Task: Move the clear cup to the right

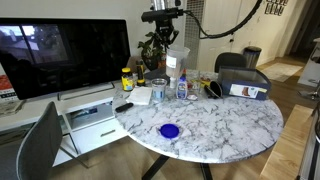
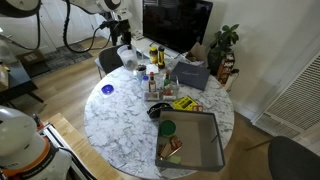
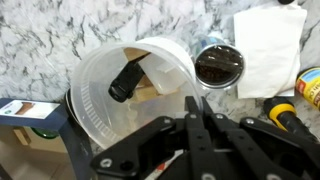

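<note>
The clear cup (image 3: 120,110) is a translucent whitish tumbler that I see from above in the wrist view, with its open mouth filling the middle left. My gripper (image 3: 196,101) is shut on the cup's right rim, pinching the thin wall between its fingers. In both exterior views the gripper (image 1: 168,42) (image 2: 121,31) holds the cup (image 1: 177,60) (image 2: 126,51) lifted above the cluster of bottles at the back of the marble table (image 1: 220,125). A dark object shows through the cup's wall.
Below the cup stand a dark-filled jar (image 3: 218,65), a white napkin (image 3: 265,40), a yellow bottle (image 1: 127,78) and a blue-labelled bottle (image 1: 182,88). A blue lid (image 1: 169,130) lies near the front. A grey tray (image 2: 195,140), a monitor (image 1: 60,50) and chairs surround them.
</note>
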Robot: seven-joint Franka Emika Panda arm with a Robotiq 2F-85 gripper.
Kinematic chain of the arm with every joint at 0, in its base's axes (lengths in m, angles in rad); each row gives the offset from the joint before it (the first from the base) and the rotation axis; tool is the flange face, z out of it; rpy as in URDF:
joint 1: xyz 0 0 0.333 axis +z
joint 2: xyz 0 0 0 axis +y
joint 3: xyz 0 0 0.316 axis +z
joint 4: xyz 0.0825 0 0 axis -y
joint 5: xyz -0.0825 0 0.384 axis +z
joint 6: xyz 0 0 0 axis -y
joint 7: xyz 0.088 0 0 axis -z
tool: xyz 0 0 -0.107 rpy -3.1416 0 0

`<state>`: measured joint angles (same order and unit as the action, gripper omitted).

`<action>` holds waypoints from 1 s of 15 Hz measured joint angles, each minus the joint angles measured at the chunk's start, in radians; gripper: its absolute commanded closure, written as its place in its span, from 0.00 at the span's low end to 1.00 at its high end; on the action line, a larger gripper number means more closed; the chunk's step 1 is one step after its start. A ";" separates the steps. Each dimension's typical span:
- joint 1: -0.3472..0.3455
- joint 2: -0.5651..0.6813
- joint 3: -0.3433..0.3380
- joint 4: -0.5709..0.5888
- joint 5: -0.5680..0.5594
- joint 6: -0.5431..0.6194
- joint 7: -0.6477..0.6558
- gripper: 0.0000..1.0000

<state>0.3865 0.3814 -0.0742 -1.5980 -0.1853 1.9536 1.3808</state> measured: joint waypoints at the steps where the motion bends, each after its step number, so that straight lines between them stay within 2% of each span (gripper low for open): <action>1: -0.008 -0.030 0.019 -0.050 0.004 0.001 0.017 0.99; 5: -0.051 -0.128 0.075 -0.261 0.034 0.061 0.061 0.99; 10: -0.128 -0.158 0.096 -0.515 0.098 0.301 0.069 0.99; 12: -0.159 -0.139 0.094 -0.563 0.099 0.365 0.070 0.99; 15: -0.187 -0.104 0.092 -0.577 0.100 0.382 0.070 0.99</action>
<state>0.1998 0.2775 0.0180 -2.1747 -0.0854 2.3361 1.4508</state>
